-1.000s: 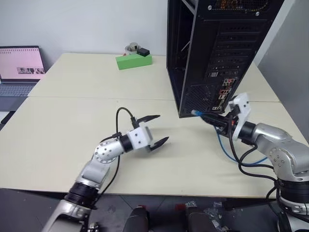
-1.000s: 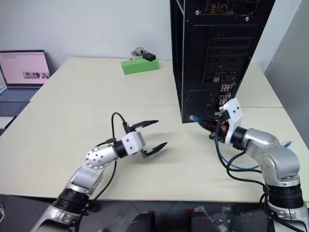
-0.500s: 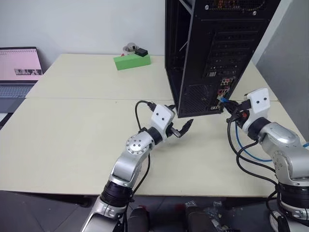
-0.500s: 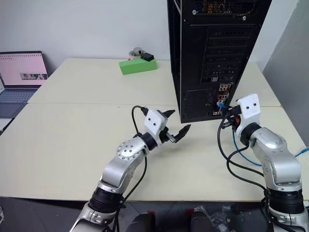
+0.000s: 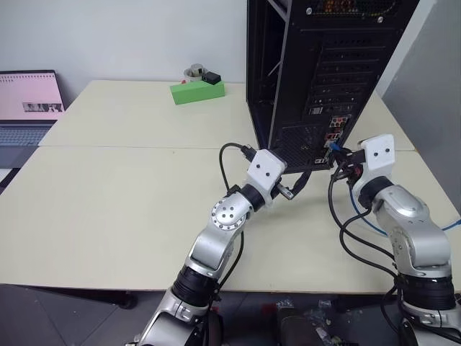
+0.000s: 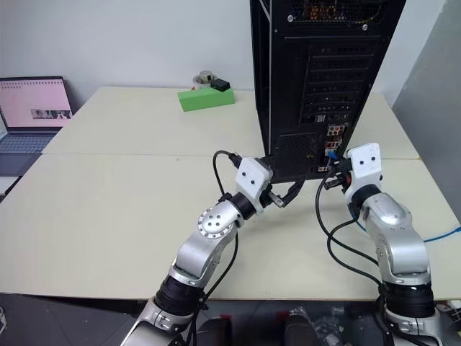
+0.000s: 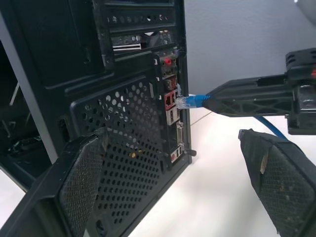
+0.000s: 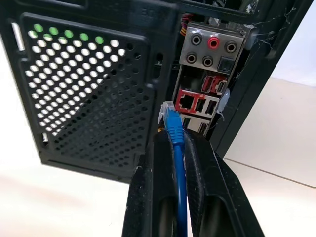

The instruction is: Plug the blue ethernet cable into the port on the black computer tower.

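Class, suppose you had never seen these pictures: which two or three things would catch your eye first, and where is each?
The tall black tower dominates, standing at the table's far right with its rear panel facing the robot. Next is the bright blue cable, pinched in the shut right hand, its clear plug just short of the red-framed port. The left hand hovers open at the tower's lower rear corner.

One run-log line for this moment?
right end effector: shut on blue ethernet cable | plug: just short of port, not inserted | left end effector: open beside black computer tower
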You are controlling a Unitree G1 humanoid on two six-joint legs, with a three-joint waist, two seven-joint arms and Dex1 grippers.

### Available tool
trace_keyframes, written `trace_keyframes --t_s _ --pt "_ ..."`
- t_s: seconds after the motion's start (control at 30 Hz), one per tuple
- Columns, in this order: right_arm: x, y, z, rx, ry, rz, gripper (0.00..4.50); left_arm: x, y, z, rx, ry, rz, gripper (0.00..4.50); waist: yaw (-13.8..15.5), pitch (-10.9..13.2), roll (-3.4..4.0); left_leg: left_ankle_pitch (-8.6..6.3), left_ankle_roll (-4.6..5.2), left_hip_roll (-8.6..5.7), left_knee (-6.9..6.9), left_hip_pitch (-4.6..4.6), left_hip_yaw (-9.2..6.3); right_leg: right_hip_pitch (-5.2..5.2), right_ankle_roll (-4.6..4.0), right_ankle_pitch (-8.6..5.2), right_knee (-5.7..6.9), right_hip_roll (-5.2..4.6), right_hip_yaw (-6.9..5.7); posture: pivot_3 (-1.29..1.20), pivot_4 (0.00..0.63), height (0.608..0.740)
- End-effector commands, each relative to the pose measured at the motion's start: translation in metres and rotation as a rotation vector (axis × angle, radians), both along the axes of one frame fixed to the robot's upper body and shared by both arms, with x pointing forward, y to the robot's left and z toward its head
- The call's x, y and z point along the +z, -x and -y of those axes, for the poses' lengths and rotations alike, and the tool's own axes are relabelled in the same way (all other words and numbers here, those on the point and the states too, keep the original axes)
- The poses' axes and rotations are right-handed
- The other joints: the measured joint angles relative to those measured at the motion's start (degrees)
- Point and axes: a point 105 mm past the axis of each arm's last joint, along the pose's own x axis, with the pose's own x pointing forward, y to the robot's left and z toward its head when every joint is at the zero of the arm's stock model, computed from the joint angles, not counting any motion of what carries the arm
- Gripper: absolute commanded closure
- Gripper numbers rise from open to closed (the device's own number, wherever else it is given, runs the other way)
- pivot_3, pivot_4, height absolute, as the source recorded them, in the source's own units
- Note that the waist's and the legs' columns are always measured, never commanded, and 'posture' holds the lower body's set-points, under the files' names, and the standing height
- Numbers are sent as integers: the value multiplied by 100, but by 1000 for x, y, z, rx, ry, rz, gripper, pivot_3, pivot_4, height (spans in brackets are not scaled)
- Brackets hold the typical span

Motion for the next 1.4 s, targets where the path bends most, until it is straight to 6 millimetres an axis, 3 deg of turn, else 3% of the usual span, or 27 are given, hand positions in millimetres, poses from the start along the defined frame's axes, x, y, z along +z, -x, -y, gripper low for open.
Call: trace_keyframes --t_s 0.03,1.0,1.4 --pt "16 -3 2 -24 -4 74 4500 14 6 4 -11 21 60 19 0 0 0 0 0 0 0 0 0 0 0 0 0 0 0 0 150 740" --pt "18 -20 10 -113 -105 63 4500 17 4 1 3 20 75 19 -8 0 1 0 0 0 0 1 2 0 0 0 2 0 2 0 150 740" --pt "9 -20 -9 -144 -182 51 4500 22 7 2 -10 59 83 19 -4 -1 2 0 0 0 0 1 1 0 0 0 1 0 2 0 150 740"
